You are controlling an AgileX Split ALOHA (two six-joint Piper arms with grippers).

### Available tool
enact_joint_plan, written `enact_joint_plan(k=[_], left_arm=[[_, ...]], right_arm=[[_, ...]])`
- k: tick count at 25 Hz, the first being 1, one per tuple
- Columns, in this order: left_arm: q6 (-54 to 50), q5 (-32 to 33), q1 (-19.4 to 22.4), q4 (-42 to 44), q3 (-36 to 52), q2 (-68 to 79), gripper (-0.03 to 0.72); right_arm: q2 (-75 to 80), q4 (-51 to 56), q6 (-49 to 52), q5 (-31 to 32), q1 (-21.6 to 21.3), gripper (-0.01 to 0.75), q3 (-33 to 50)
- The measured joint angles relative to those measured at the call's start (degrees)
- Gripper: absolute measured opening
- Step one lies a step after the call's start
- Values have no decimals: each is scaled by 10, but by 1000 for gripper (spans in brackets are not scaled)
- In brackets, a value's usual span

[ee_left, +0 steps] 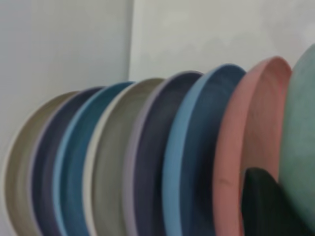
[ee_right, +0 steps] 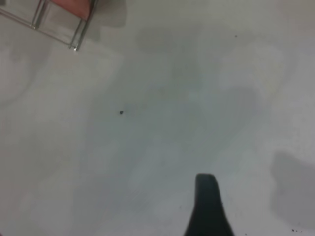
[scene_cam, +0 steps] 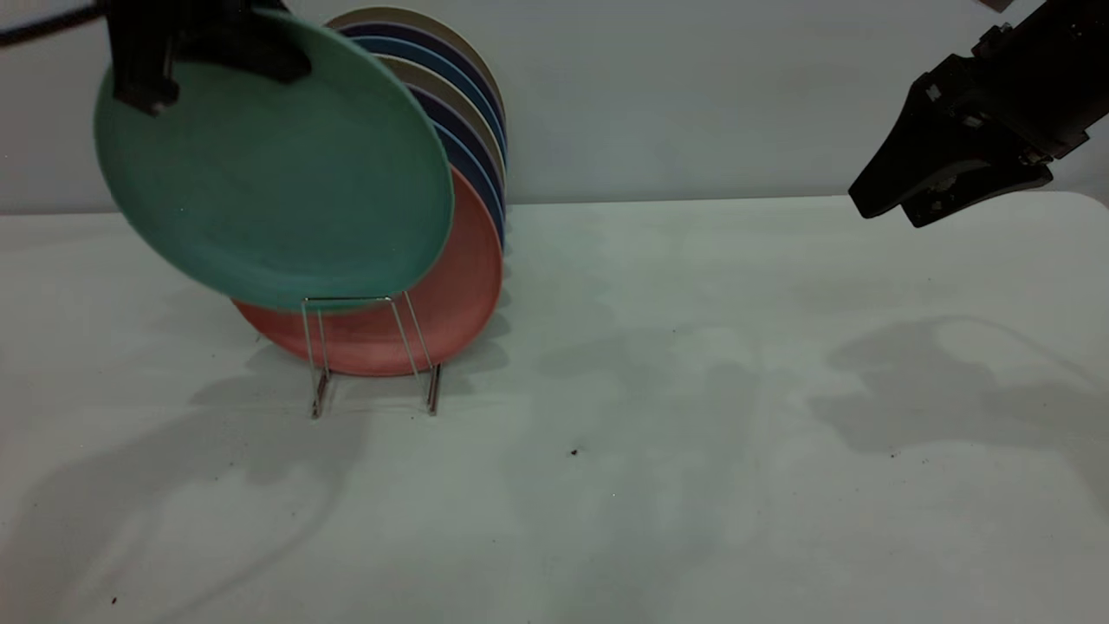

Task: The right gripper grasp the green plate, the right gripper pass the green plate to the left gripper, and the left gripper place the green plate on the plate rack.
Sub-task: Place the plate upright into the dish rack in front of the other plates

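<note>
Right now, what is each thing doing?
green plate: held tilted in the air, in front of the racked plates.
left gripper: shut on the green plate's upper rim.
right gripper: raised at the right, holding nothing.
salmon-pink plate: standing in the plate rack.

left gripper (scene_cam: 165,61) – matte black, blocky | right gripper (scene_cam: 901,204) – black, tapered jaws

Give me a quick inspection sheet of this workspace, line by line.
Surface: pale table, a few dark specks.
Job's things: round teal-green plate held tilted above the front of the thin silver wire rack, not yet seated.
Clutter: salmon-pink plate, blue and beige plates standing in the rack.
Grippers: left gripper clamps the green plate's upper rim; right gripper raised at far right, empty.
Cables: a black one at the top-left of the exterior view.
Surroundings: plain wall.
</note>
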Motion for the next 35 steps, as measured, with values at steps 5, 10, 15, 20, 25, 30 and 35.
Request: enact_joint_plan(k=[5,10,15,20,25,30,35], left_arm=[[0,0,0,-1,0,21,103],[0,0,0,-3,-3,44,103],[0,-11,0,-38,-4,68,103],[0,-3,0,-59,-4,74,174],[0,15,0,-61,-4,74,357],[0,41,0,-62,-4,66,421],[-3,94,0,-58,-4,18,426]], right_arm=[[0,0,0,0,0,575,0],[0,0,0,0,0,575,0],[0,0,0,0,0,575,0],[0,0,0,0,0,575,0],[0,0,0,0,0,574,0],[0,0,0,0,0,574,0],[0,0,0,0,0,574,0]])
